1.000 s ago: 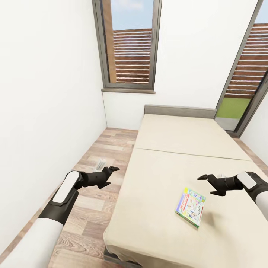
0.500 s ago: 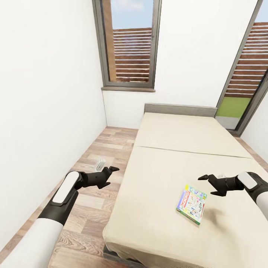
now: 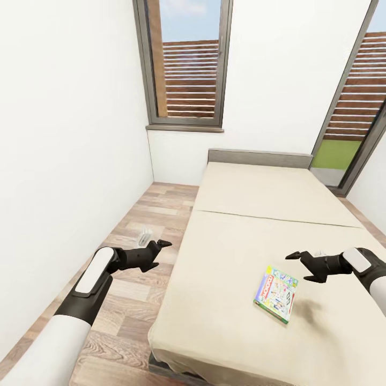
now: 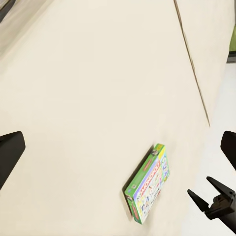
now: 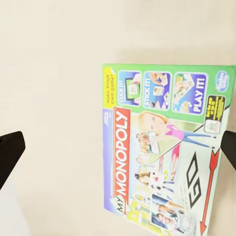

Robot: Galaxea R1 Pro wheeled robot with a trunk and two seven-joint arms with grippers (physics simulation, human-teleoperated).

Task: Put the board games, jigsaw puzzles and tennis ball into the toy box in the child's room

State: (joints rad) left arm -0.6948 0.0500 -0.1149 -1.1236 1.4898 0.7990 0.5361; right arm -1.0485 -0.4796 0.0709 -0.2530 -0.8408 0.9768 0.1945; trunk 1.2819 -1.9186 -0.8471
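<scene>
Hovering right gripper (image 3: 299,266), jaws apart, above My Monopoly box (image 3: 275,295) on bed (image 3: 252,203) | next, probably: descend, clamp an edge | left gripper (image 3: 159,252) apart, idle

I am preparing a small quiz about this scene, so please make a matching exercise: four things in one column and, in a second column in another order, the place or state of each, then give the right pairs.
Things:
1. board game
2. left gripper
3. right gripper
4. window

Places or states:
A. open, above the bed, just beyond the box
B. in the far wall, above the head of the bed
C. lying flat on the mattress, printed face up
D. open, over the wooden floor beside the bed

Right pairs: 1-C, 2-D, 3-A, 4-B
</scene>
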